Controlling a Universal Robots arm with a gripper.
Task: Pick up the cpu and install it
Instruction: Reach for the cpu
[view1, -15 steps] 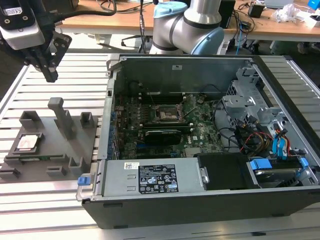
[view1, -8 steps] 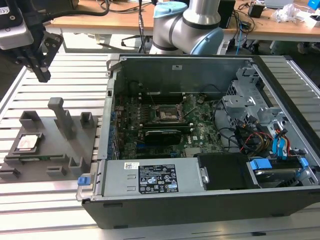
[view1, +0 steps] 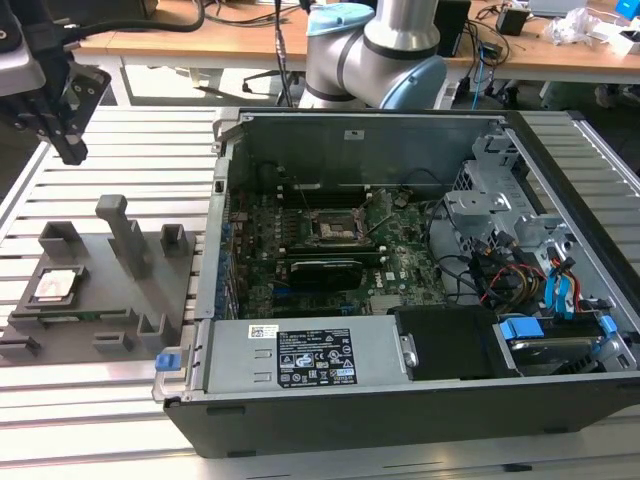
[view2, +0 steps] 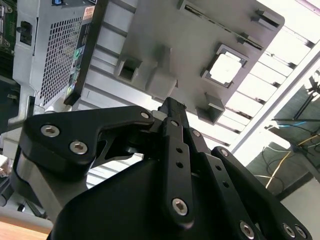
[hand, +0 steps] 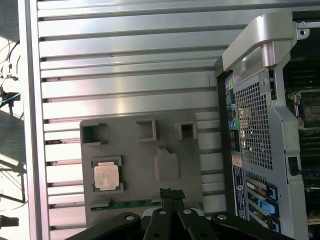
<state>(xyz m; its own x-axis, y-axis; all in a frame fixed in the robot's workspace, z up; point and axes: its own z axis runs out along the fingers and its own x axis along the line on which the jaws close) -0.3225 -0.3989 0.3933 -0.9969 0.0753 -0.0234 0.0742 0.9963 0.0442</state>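
Our gripper (view1: 74, 153) hangs high over the far part of the slatted table (view1: 90, 420), at the exterior view's left. In both wrist views its two black fingers meet at the tips, so we judge it closed with nothing between them.

The cpu (view1: 57, 287) lies flat in a square pocket of the grey tray (view1: 100, 305), with its silvery plate facing up. In the exterior view it is lower than the gripper and nearer to us, a little more to that view's left. In the first wrist view the cpu (hand: 106, 176) sits to one side of the fingertips' line, not under the gripper (hand: 171, 193). The chip is square, so it has no real long axis. Its edges run parallel to the tray's edges.

An upright grey post (view1: 125, 235) stands on the tray just beside the pocket, on the exterior view's right of the chip. We think it is the nearest thing that could be in the way. Some lower blocks stand around it, and a thin green strip (hand: 130, 203) lies in a slot along one tray edge.

The open computer case (view1: 400, 400) is on the exterior view's right, close beside the tray. The black socket frame (view1: 333, 228) on its motherboard has no chip in it, as far as we can see.

In the second wrist view the cpu (view2: 226, 66) shows beyond the gripper (view2: 172, 106).
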